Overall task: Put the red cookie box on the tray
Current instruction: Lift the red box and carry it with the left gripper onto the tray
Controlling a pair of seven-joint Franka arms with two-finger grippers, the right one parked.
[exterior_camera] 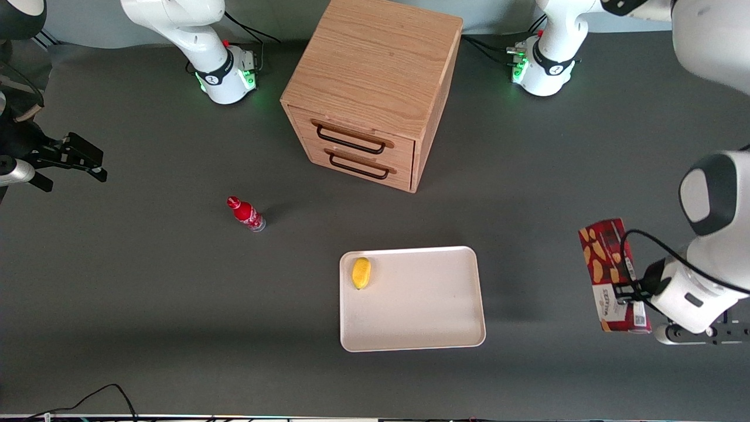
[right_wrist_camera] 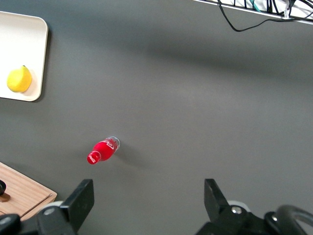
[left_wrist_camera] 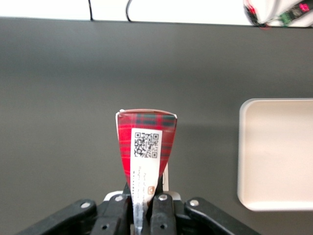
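With the gripper (left_wrist_camera: pixel 145 208) clamped on the red cookie box (exterior_camera: pixel 613 275) out toward the working arm's end of the table, carry it level over the tray (exterior_camera: pixel 463 340), clear of the lemon (exterior_camera: pixel 361 273), before lowering.

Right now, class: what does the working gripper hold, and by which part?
The gripper grips the red cookie box across its narrow edge, near the labelled end.

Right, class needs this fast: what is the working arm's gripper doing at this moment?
Left gripper: shut on the red cookie box, held off toward the working arm's end of the table, not yet over the tray.
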